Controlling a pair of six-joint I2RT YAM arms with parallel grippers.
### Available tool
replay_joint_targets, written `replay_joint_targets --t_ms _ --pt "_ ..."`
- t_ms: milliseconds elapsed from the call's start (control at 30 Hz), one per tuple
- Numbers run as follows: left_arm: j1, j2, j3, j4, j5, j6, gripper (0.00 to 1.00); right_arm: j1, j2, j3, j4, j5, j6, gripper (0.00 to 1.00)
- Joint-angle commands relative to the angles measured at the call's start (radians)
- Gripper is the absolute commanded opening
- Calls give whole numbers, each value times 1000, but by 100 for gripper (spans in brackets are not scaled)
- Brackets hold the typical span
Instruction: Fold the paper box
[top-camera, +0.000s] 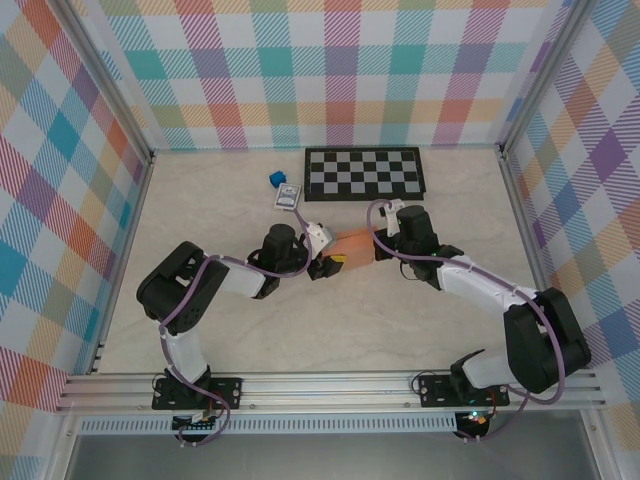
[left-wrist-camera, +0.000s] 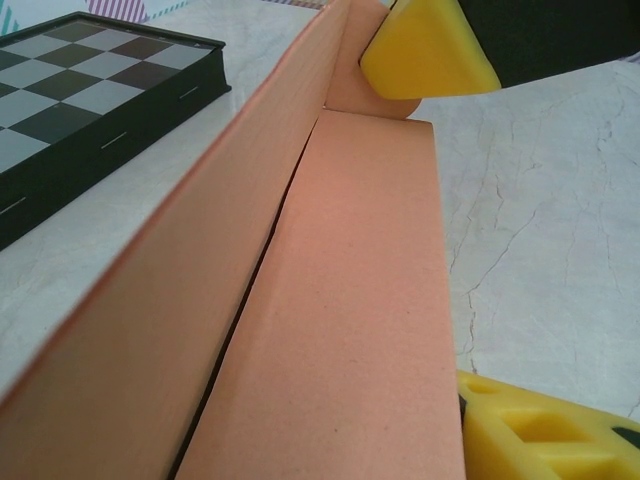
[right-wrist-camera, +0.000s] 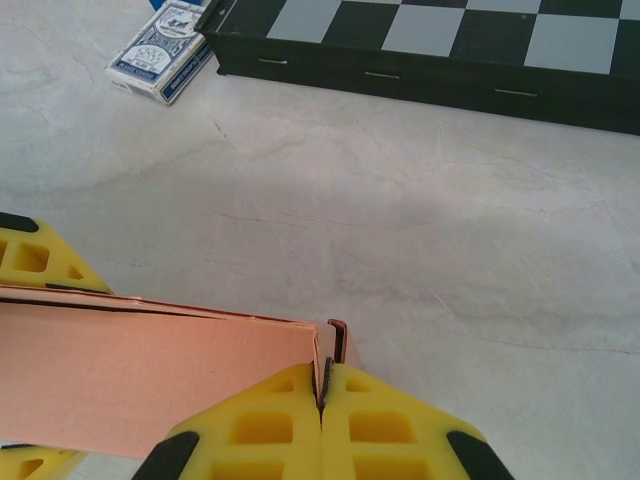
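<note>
The right claw (right-wrist-camera: 322, 378) is closed tight, and a thin end flap of the paper box (right-wrist-camera: 150, 375) is pinched between its 2 yellow fingertips. A sliver of salmon cardboard is seen standing up out of the seam between them. The flap is judged to be held this way so that the end can be bent over or tucked without the body sliding. To this claw's left, the body of the box is stretched out long, held up above the table (right-wrist-camera: 450, 230).

At the far end of that body the left claw (left-wrist-camera: 425, 230) is set about half open, with 1 finger on each long side, so the box is gripped across its width. Contact appears to be made on both sides. This is read as a brace, with the walls held square against the pull of the other claw. Between its fingers, 1 long panel is seen raised beside another, with a dark slit along the seam, so that edge is judged not yet closed.

Ahead of the right claw, well apart across bare table, a chessboard (right-wrist-camera: 430, 40) is laid. Ahead and to the left, a blue-and-white card pack (right-wrist-camera: 163, 45) is lying near its corner. A small blue cube (top-camera: 276, 179) is placed just past the pack. None of the 3 is touched by either claw.
</note>
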Motion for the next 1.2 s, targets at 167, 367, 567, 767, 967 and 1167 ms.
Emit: replay_joint_targets --t_ms 167,367,567,767,967,1167 --pt "-6 34 24 61 -35 -34 59 11 41 -126 79 -19 -20 0" --pt "-4 40 24 78 -25 -35 59 9 37 -115 89 -32 -54 0" --pt "-5 42 7 135 -24 -55 59 6 46 -118 101 -7 -36 0" --pt "-6 66 11 186 -18 -63 59 13 17 -199 131 5 40 9" --pt "-6 63 24 146 25 2 59 -8 -126 -147 -1 -1 8 36" --pt "-6 69 30 146 64 40 58 -76 -253 -38 -223 -40 95 70"
